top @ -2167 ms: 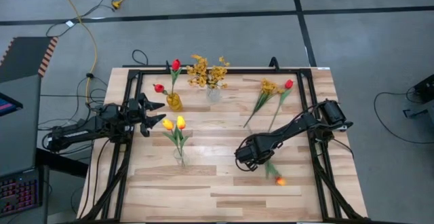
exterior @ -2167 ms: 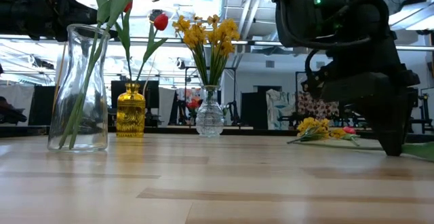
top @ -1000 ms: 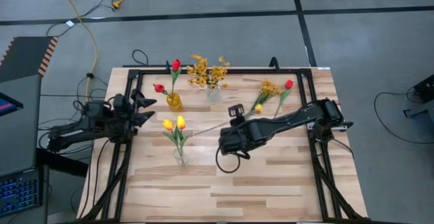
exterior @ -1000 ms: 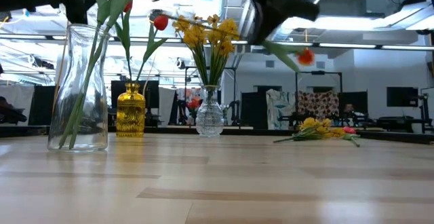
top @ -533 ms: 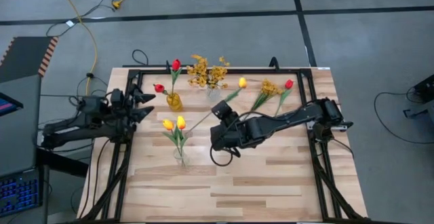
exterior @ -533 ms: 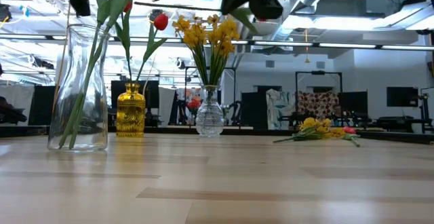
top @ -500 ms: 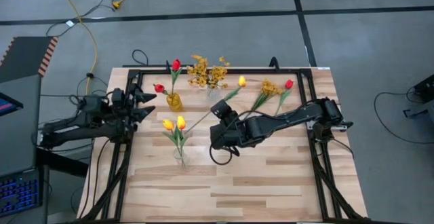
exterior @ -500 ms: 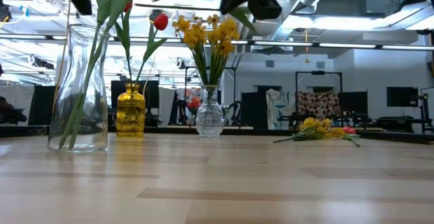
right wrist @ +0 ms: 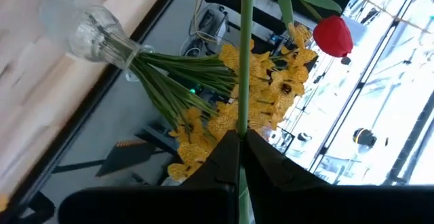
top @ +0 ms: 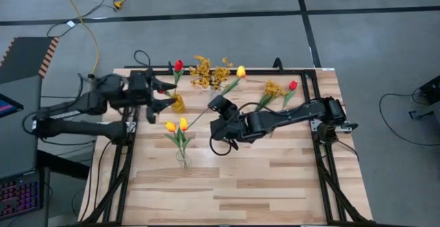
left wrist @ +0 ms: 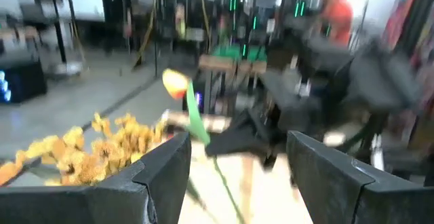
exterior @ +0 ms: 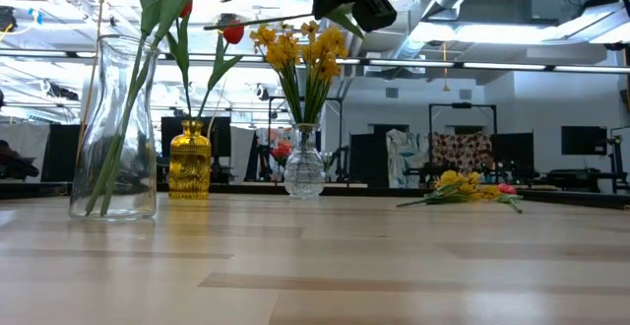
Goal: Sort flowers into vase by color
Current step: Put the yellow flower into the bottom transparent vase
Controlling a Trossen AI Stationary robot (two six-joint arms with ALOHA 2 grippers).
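The right gripper point(right wrist: 240, 149) is pinched tight on a thin green stem point(right wrist: 245, 54) that runs straight out from its fingertips. Beyond them lies a clear vase point(right wrist: 85, 28) holding yellow blossoms point(right wrist: 251, 102), with a red tulip point(right wrist: 333, 36) farther off.

Light wooden table point(top: 275, 179), 3 vases point(exterior: 115, 128) standing on it, loose flowers point(top: 275, 93) lying near its right rear corner

Table point(top: 275, 186): pale wood planks in mixed light and tan strips, edged by a black frame point(top: 311, 72). Vases: one amber-yellow glass point(exterior: 190, 160), two clear glass point(exterior: 115, 128) point(exterior: 304, 165). Flowers: red tulips point(top: 178, 66), yellow-orange tulips point(top: 176, 125) and mustard-yellow sprays point(top: 210, 72), all green-stemmed; both arms point(top: 289, 115) black.
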